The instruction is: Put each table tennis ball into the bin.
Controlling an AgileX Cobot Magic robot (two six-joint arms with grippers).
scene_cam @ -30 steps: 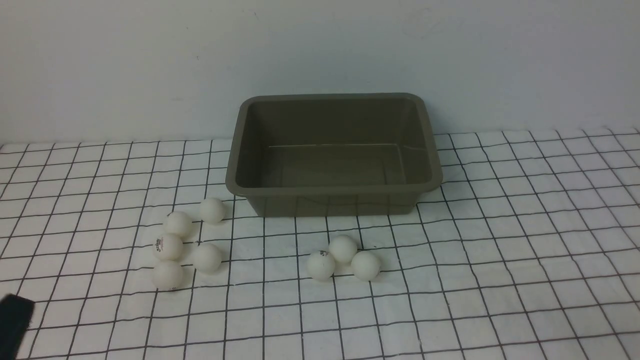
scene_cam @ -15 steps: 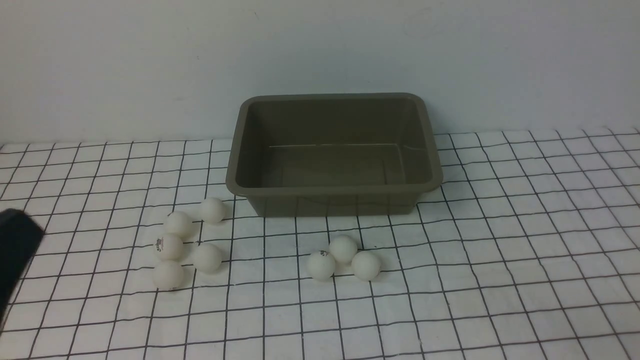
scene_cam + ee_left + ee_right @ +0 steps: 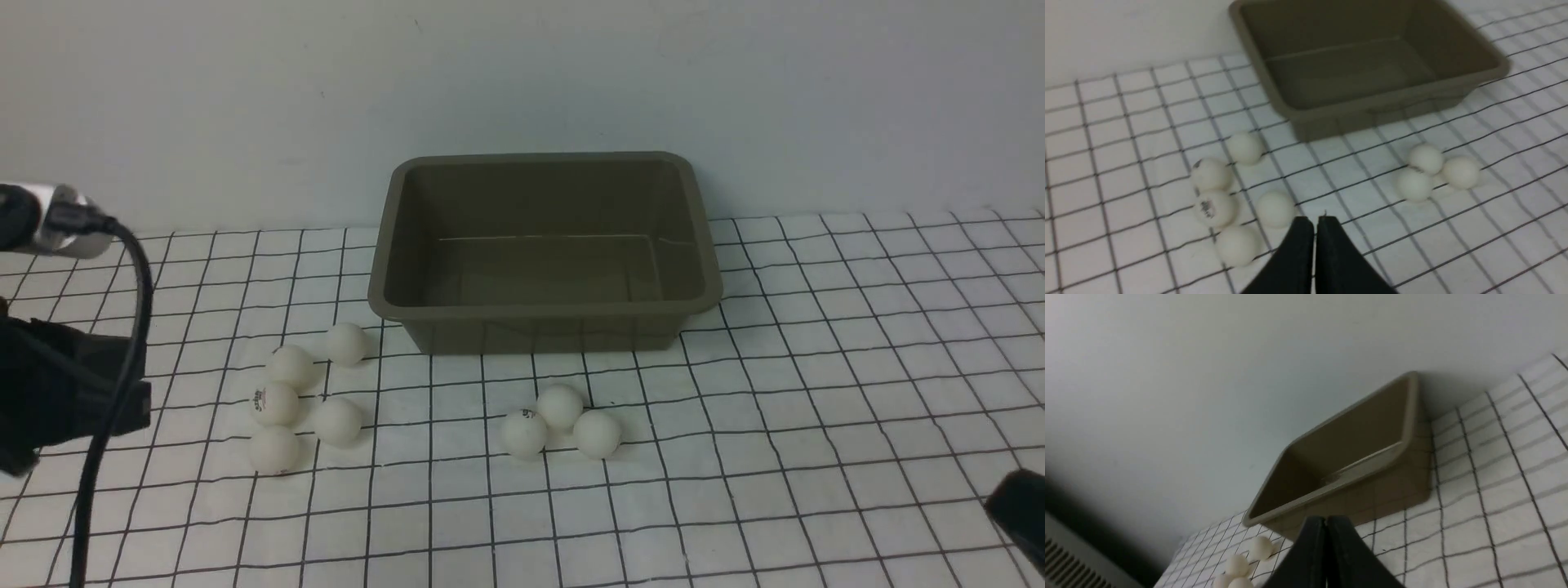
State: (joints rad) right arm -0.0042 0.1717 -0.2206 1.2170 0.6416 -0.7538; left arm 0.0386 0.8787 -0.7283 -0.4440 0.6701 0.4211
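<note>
Eight balls out, bin bare, both arms coming in

Eight table tennis balls (image 3: 275, 403) lie on the checked surface (image 3: 816, 367), and none has been lifted. What changed over the last second is the arms. The left arm (image 3: 57, 392) was only a dark sliver at the lower edge of the front view a moment ago. It has now swung up and inward with its cable (image 3: 140, 327) trailing. A dark tip of the right arm (image 3: 1020, 508) has just edged in on its own side, where nothing showed before. Balls and bin have not stirred.

The left gripper (image 3: 1314, 223) has its jaws pressed together on nothing. The right gripper (image 3: 1326, 522) is likewise closed and empty.

The five-ball cluster (image 3: 1213, 207) lies just ahead of and below the left gripper, its closest ball (image 3: 1275, 209) still ahead of the tips. The three-ball cluster (image 3: 1414, 184) sits farther ahead, off toward the right gripper's side. Beyond both clusters stands the bin (image 3: 539, 312), well apart from either gripper.

Its floor is bare (no ball, nothing else that I can make out), so the whole job remains. I judge this the start of the approach. The left gripper is better placed for the five, and its jaws must part before any pick.
</note>
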